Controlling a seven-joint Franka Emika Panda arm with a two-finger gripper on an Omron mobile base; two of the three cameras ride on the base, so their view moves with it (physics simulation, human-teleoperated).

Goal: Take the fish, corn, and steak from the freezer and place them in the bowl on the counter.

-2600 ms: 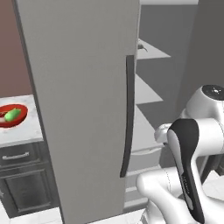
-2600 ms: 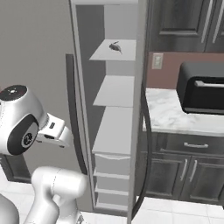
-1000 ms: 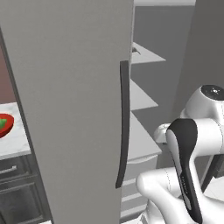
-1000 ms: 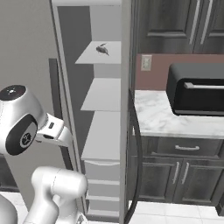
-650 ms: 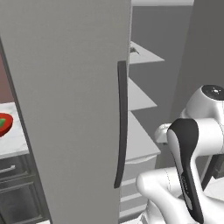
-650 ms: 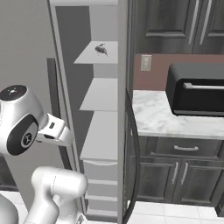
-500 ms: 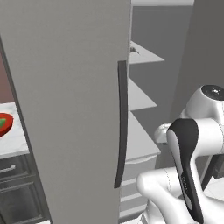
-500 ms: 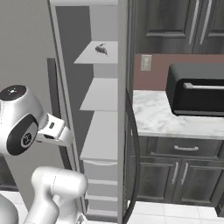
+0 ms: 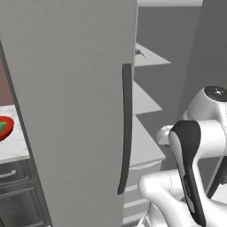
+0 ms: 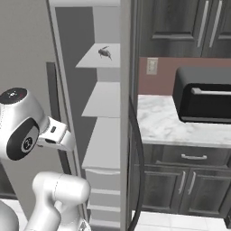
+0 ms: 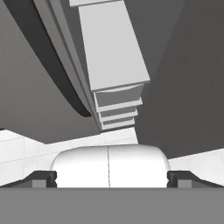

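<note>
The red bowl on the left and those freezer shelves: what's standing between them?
In the left base view, the fridge's closed door, with its dark handle, stands between the red bowl and the shelves.

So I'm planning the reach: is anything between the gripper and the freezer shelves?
Nothing visible. The freezer door is swung wide and the open gripper looks straight at the drawers. A small dark item sits on the top shelf.
</note>
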